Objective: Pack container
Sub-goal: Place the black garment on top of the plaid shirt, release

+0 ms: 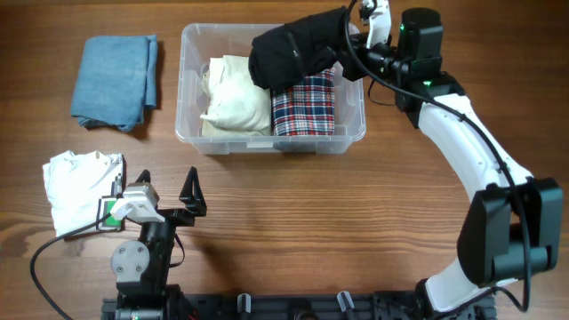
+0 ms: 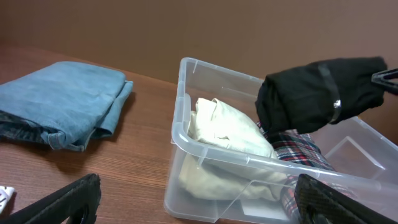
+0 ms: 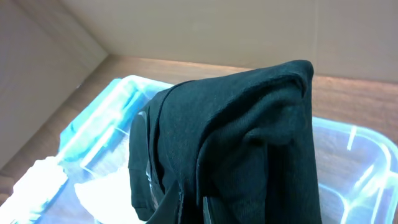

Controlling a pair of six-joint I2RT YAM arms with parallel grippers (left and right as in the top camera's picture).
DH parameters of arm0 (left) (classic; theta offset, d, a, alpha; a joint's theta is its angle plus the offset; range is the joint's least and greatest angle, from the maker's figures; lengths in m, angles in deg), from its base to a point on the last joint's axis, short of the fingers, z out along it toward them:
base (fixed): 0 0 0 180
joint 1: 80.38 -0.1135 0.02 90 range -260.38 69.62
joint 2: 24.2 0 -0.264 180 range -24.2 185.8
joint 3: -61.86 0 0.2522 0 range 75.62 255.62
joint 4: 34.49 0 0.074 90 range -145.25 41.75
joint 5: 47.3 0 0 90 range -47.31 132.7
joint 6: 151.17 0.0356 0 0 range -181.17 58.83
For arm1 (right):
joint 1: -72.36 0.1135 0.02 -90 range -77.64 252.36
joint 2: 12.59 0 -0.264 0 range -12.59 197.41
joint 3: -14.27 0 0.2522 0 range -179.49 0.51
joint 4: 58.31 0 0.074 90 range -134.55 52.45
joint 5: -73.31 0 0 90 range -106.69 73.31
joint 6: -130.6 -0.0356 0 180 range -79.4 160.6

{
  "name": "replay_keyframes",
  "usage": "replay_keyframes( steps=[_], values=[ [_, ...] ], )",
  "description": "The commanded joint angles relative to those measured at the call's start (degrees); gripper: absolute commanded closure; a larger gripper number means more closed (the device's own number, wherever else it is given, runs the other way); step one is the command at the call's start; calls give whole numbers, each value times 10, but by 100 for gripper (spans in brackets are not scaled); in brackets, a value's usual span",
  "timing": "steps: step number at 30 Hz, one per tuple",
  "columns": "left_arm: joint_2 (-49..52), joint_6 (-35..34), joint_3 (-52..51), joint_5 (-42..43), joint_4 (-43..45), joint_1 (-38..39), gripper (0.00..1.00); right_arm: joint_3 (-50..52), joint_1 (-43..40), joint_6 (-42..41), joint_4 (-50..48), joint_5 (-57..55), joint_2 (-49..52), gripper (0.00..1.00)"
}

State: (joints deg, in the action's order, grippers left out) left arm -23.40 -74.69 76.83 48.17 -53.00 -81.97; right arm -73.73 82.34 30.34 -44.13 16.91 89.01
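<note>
The clear container [image 1: 190, 132] stands at the table's back centre. Inside it lie a cream garment [image 1: 236, 100] on the left and a plaid garment [image 1: 303, 112] on the right. My right gripper [image 1: 354, 37] is shut on a folded black garment [image 1: 293, 50], which hangs above the container's back right part. In the right wrist view the black garment [image 3: 249, 137] fills the middle and hides most of the right gripper [image 3: 199, 200], with the container [image 3: 357, 155] beneath. My left gripper [image 1: 169, 194] stands open near the front left, facing the container [image 2: 186, 134], with nothing between its fingers.
A folded blue denim piece [image 1: 116, 80] lies at the back left, also in the left wrist view as the denim piece [image 2: 62, 99]. A crumpled white garment [image 1: 76, 182] lies at the front left beside the left arm.
</note>
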Motion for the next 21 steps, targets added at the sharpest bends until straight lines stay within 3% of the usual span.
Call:
replay_keyframes(
  steps=[1, 3, 4, 7, 10, 16, 18, 19, 20, 21],
  values=[
    [-4, 11, -5, 1, 0, -3, 0, -5, 0, -22, -13, -16, 17, 96],
    [-4, 11, -5, 0, 0, -3, 0, -5, 0, -26, -13, -21, 21, 96],
    [-4, 11, -5, 1, 0, -3, 0, -5, 0, -35, -12, -27, 22, 87],
    [-4, 11, -5, 0, 0, -3, 0, -5, 0, -34, -12, -28, 22, 43],
    [-4, 11, -5, 0, 0, -3, 0, -5, 0, -35, -11, -27, 22, 32],
    [-4, 11, -5, 0, 0, -3, 0, -5, 0, -47, -11, -2, 20, 37],
    [-4, 11, -5, 1, 0, -3, 0, -5, 0, -50, -10, -1, 16, 52],
    [-4, 11, -5, 1, 0, -3, 0, -5, 0, -53, -11, -1, 12, 66],
    [-4, 11, -5, 1, 0, -3, 0, -6, 0, -54, -11, -2, 9, 87],
    [-4, 11, -5, 1, 0, -3, 0, -10, 0, -54, -7, -6, 7, 96]
  ],
)
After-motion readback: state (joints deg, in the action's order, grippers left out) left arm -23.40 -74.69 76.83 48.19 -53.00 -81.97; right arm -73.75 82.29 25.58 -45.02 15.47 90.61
